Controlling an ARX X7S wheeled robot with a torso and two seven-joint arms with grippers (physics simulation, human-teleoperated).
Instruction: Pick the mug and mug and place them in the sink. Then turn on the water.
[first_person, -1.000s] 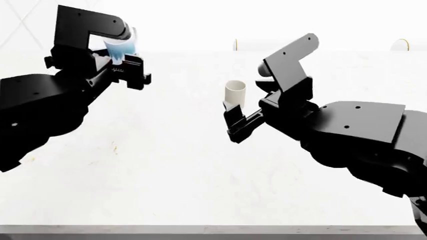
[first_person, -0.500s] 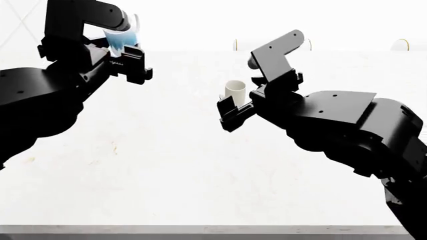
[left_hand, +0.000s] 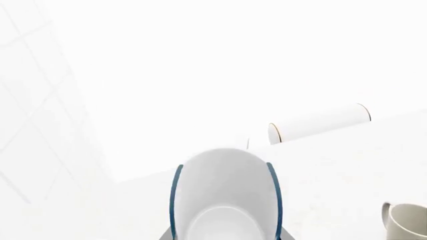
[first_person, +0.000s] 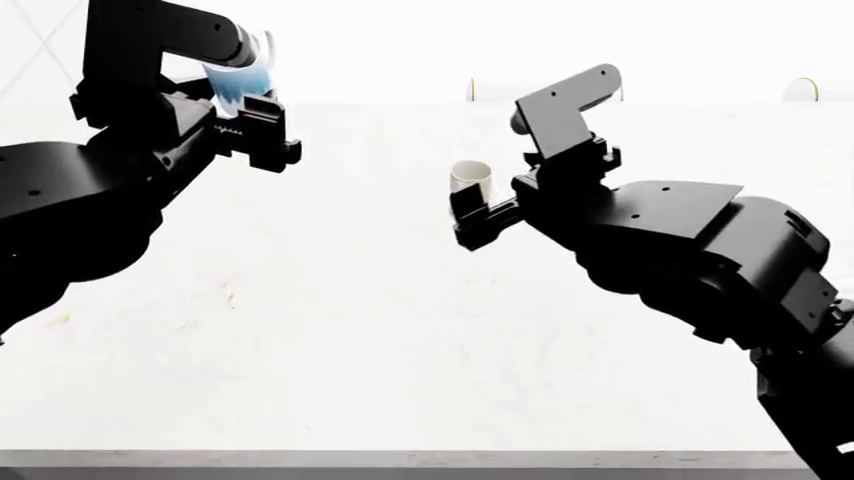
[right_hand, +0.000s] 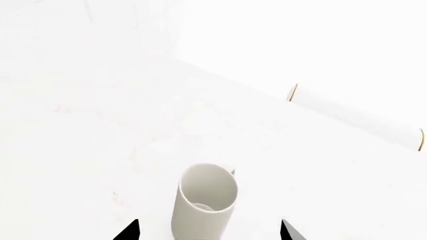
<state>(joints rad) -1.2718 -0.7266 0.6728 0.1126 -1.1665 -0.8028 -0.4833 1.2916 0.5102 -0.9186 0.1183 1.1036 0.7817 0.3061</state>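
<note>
Left gripper (first_person: 254, 125) clamped on blue-patterned mug (first_person: 244, 82), held high over white counter (first_person: 334, 340); right gripper (right_hand: 210, 231) jaws apart, cream mug (right_hand: 205, 204) upright between them on counter

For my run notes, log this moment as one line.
left gripper: shut on patterned mug, lifted | right gripper: open around cream mug | sink: unseen

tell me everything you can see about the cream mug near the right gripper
The cream mug is a plain, matte, straight-sided cylinder, open end up and empty as far as its inside shows. It stands upright on the white counter. The left wrist view shows a loop handle on its side. The right gripper is open with its fingertips either side of the mug's base; contact isn't visible. In the head view, the gripper hides its lower part.
</note>
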